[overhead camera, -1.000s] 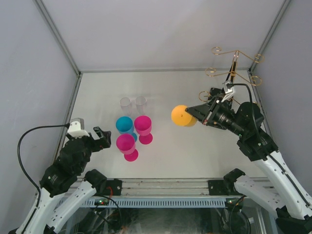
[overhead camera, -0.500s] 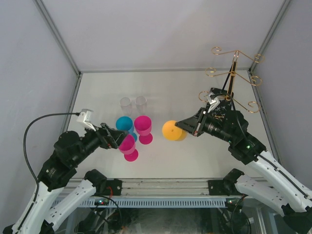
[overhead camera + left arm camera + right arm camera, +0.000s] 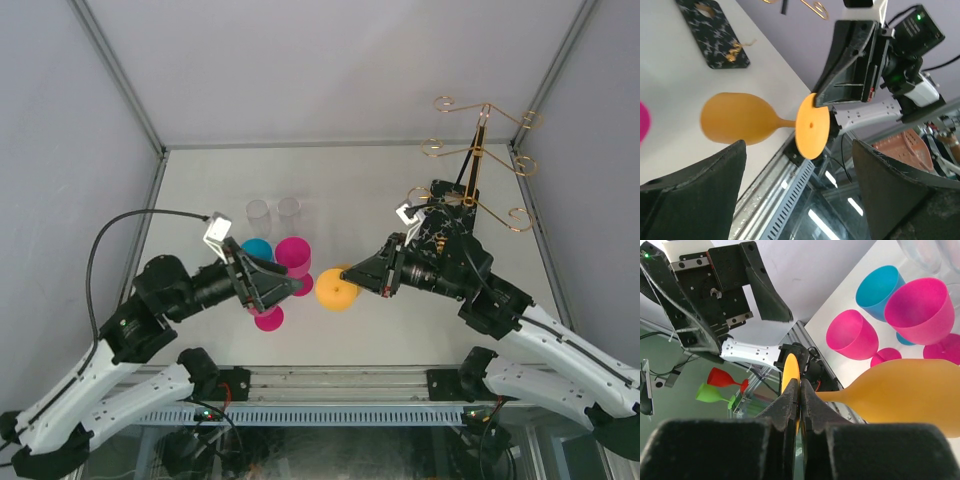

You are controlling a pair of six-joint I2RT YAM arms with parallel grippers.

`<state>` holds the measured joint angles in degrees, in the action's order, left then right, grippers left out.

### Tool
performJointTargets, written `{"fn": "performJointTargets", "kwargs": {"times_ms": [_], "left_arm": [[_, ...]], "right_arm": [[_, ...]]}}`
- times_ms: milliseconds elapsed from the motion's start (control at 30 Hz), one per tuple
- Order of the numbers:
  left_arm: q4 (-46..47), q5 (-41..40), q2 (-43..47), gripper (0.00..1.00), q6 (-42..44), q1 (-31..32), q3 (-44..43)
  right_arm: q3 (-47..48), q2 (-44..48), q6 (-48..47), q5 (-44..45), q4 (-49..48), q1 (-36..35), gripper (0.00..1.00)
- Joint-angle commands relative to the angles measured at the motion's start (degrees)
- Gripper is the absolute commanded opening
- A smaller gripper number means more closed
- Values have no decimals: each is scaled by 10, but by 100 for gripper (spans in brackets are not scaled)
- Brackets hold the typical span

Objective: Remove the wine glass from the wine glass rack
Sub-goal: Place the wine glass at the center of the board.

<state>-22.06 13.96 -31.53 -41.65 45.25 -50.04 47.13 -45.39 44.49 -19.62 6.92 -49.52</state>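
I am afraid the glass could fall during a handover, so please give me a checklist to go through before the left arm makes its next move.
1. The right gripper is shut on the foot of the orange wine glass: ok.
2. The glass is free of the wine glass rack: ok, its loops are bare.
3. The left gripper is open: ok.
4. The stem sits inside the left gripper's opening in the left wrist view: not yet.
5. The left gripper is clear of the nearest pink glass: cannot tell, they overlap from above.
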Motion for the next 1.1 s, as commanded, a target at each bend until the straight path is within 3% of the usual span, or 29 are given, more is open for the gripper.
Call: {"fn": "performJointTargets", "kwargs": {"times_ms": [0,367,800,900,933,1000,1067], "left_arm": [[79,-23,-45,87,-11,60,10],[131,-17,-113,53,-10,113,17],[162,30,-124,2,-1,116,26],[173,33,-122,0,-1,116,28],[177,33,-122,0,-1,116,29],[186,38,-122,0,-2,116,31],[191,40,-123,0,-2,116,30]], "right_arm": [[9,5,-18,11,-30,-11,0],[9,18,-23,22,-27,-22,0],[9,29,-30,25,-33,-28,0],[10,40,-34,33,-29,-28,0],[9,46,-35,35,-25,-29,4],[9,57,-38,35,-13,-29,25],[9,69,-41,28,9,-28,40]]}}
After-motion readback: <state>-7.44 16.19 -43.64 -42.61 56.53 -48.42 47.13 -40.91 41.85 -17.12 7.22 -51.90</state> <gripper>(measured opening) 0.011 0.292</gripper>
